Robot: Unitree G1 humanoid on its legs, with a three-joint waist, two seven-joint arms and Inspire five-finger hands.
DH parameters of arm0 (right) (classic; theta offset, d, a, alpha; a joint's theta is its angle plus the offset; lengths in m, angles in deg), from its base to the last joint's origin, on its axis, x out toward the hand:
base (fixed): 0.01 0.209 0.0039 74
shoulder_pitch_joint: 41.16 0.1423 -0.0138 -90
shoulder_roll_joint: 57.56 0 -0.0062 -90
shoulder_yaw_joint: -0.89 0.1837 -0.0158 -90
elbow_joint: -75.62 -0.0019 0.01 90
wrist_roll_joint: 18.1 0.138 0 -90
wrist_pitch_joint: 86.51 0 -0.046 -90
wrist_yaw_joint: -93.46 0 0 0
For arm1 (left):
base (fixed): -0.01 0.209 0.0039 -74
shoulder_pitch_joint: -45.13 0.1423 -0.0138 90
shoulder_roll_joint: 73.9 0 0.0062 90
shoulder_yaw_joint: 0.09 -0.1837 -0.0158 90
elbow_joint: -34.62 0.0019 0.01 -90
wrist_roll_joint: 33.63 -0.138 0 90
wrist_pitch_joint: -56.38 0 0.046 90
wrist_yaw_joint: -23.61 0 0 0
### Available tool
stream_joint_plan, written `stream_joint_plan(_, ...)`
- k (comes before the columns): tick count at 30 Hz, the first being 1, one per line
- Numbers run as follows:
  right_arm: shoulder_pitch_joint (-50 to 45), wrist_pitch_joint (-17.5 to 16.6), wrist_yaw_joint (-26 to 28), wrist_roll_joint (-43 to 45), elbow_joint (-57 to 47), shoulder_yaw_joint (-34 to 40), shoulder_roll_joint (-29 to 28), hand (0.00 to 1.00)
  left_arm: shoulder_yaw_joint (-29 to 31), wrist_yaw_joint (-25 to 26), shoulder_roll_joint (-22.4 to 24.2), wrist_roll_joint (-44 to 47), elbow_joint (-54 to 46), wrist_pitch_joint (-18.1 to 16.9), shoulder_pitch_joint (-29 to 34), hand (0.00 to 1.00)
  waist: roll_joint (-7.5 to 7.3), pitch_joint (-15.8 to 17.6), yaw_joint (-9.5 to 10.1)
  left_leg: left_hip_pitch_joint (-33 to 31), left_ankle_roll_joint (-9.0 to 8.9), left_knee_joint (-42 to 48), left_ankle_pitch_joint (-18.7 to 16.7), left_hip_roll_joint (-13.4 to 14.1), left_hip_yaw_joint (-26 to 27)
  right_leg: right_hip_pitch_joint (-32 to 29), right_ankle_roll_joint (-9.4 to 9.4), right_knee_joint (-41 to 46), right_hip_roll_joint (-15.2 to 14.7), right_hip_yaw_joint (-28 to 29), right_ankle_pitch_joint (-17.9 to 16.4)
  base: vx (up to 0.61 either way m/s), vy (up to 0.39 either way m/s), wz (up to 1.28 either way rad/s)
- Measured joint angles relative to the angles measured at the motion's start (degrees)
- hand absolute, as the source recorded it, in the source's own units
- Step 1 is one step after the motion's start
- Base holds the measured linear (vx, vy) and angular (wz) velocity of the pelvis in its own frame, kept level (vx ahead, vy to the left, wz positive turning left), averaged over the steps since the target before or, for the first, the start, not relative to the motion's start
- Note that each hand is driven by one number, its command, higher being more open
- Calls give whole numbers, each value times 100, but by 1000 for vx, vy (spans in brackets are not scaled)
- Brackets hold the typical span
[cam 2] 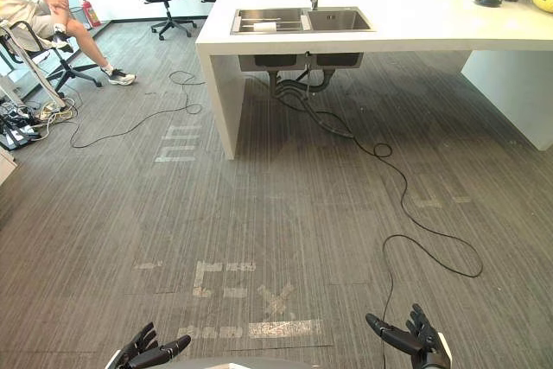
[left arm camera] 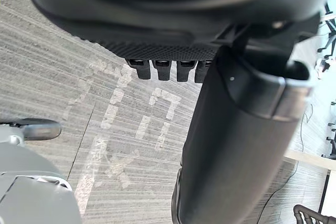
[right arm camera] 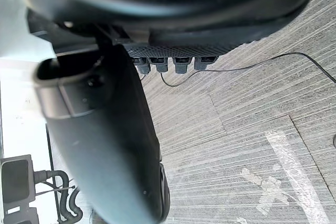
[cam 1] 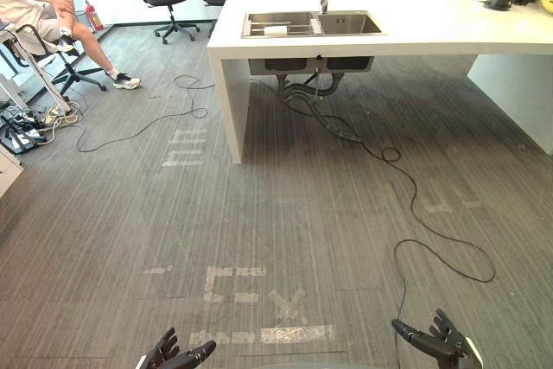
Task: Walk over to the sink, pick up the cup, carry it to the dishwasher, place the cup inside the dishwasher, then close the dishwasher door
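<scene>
Left robot hand [cam 1: 175, 355] and right robot hand [cam 1: 441, 340] were spread, empty. Approach step was underway. Next move needed: walking to the sink [cam 1: 346, 23].

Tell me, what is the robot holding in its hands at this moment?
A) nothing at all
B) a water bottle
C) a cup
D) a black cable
A: the left hand and the right hand both show spread, relaxed fingers with nothing in them, and the sink is a good way ahead, set in the white counter.
</scene>
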Motion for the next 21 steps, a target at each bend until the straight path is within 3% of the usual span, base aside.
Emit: stream_joint_plan(21,21,92,-35,-121,109,-3,-219,100,-44,-5,158,-124,50,-3,-19,100,-6,4,3,2,-67,51,-52,51,61,2,-7,-5,45,77,-4,-16,-11,-1)
